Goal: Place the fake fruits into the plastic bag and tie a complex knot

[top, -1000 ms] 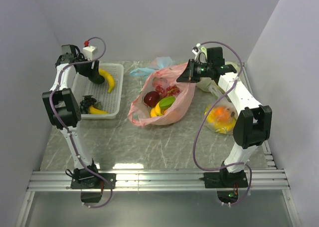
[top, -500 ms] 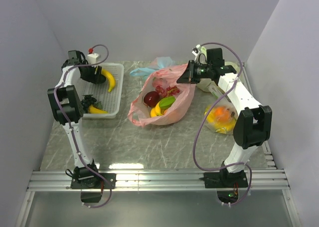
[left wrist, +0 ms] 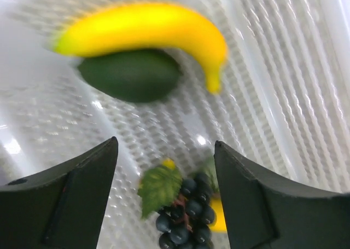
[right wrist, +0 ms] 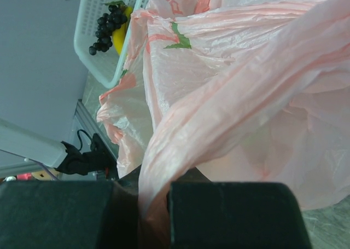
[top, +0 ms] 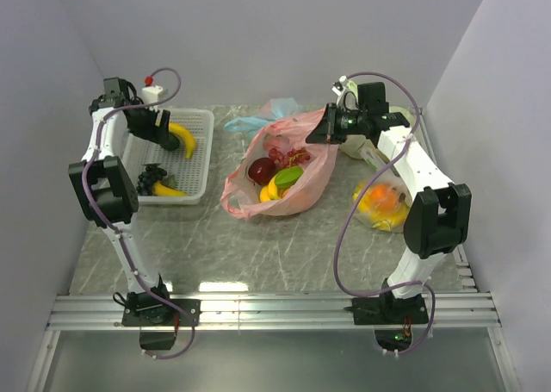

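The pink plastic bag (top: 297,185) lies open mid-table, holding a dark red apple (top: 261,170), a green piece (top: 289,177), a banana (top: 271,190) and red pieces (top: 297,157). My right gripper (top: 320,127) is shut on a bunched strip of the bag (right wrist: 235,96) at its far rim, holding it up. My left gripper (left wrist: 167,167) hovers open over the white basket (top: 203,164). Below it lie a banana (left wrist: 147,30), a dark green fruit (left wrist: 130,75) and a purple grape bunch (left wrist: 186,210); nothing is between the fingers. No knot shows.
A light blue bag (top: 258,121) lies behind the pink one. A clear bag with orange and yellow fruit (top: 381,204) sits at the right, by the right arm. A second banana (top: 168,190) lies under the grapes. Walls close in on both sides.
The left arm has shifted slightly over the basket, its jaws staying open. The right arm and the pink bag have not moved.
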You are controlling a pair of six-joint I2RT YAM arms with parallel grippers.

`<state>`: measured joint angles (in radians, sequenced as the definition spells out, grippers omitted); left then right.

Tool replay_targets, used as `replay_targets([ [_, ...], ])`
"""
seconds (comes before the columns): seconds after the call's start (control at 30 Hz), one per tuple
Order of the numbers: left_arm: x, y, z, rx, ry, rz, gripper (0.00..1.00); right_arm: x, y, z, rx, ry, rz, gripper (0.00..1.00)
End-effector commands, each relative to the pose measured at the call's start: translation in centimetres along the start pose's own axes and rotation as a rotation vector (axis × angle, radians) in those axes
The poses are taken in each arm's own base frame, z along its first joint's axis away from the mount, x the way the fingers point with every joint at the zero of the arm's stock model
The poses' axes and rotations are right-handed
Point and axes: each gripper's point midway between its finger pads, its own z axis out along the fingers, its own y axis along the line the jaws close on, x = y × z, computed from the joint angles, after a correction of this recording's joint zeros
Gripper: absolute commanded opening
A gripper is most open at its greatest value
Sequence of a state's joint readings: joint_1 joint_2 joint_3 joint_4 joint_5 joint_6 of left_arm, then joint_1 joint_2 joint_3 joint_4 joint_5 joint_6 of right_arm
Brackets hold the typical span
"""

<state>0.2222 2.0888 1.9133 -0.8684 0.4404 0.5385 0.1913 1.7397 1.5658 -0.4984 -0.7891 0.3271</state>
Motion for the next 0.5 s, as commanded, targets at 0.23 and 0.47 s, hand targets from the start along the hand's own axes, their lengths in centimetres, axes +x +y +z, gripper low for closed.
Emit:
replay_targets([
  [0.23, -3.4, 3.9, 1.5, -0.179, -0.149, -0.297, 0.74, -2.3, 1.3, -1.2, -0.011, -0.049, -0.053, 0.00],
  [0.47, -1.5, 4.7, 2.3, -0.328, -0.050, -0.448, 0.71, -2.3, 1.2, -1.1, -0.006, -0.050, -0.054, 0.00],
])
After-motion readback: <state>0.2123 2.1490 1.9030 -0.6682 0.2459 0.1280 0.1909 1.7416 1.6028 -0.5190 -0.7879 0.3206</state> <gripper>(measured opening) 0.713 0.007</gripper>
